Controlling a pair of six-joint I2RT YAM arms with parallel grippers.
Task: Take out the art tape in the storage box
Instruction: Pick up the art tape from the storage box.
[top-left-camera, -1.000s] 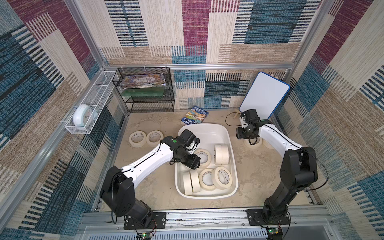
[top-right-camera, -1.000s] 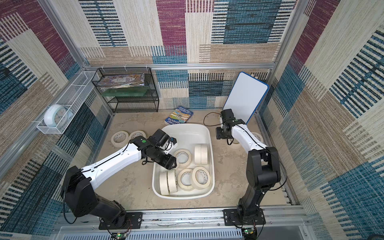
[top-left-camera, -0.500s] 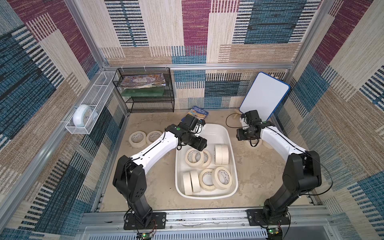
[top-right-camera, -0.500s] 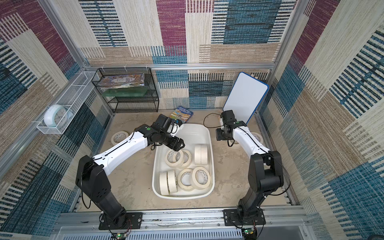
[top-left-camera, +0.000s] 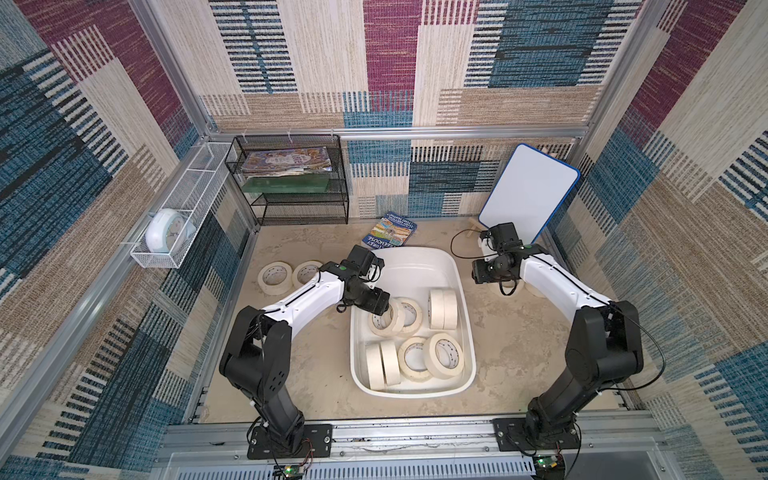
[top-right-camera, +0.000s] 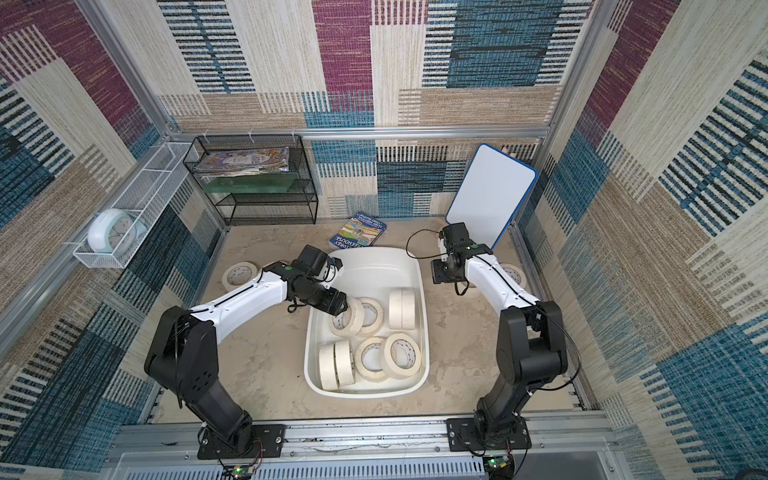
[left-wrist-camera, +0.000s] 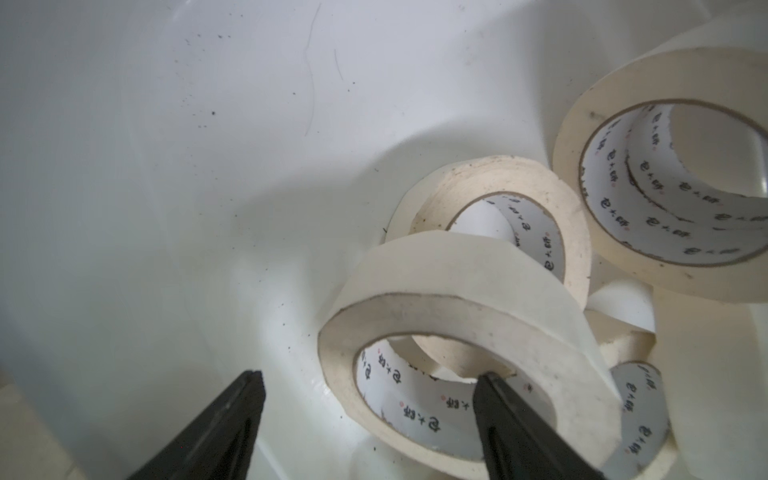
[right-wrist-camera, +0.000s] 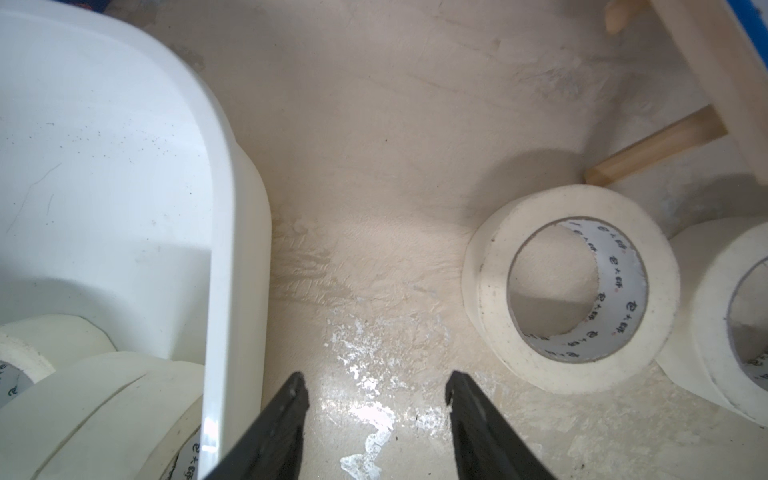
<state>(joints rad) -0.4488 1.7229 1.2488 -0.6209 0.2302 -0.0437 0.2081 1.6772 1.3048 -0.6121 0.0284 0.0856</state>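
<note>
The storage box (top-left-camera: 415, 266) (top-right-camera: 374, 266) is a white tub holding several cream art tape rolls. My left gripper (top-left-camera: 384, 308) (top-right-camera: 343, 303) is inside it, open. In the left wrist view one finger (left-wrist-camera: 494, 399) sits inside the core of a leaning roll (left-wrist-camera: 457, 299) and the other stands outside it over the bare tub floor, so the jaws straddle the roll's wall without pinching it. My right gripper (right-wrist-camera: 374, 386) (top-left-camera: 478, 276) hangs open and empty over the table beside the box rim (right-wrist-camera: 220, 257), with a loose roll (right-wrist-camera: 573, 291) lying flat nearby.
Two rolls (top-left-camera: 274, 279) (top-left-camera: 306, 274) lie flat on the table left of the box. A book (top-left-camera: 390, 233) lies behind the box, a black mesh rack (top-left-camera: 291, 183) stands at the back left, and a whiteboard (top-left-camera: 530, 187) leans at the back right. A white wire basket (top-left-camera: 174, 232) hangs on the left wall.
My left arm swung toward the box's far end, then came back down onto the leaning roll, and its jaws widened a little. The right arm barely moved.
</note>
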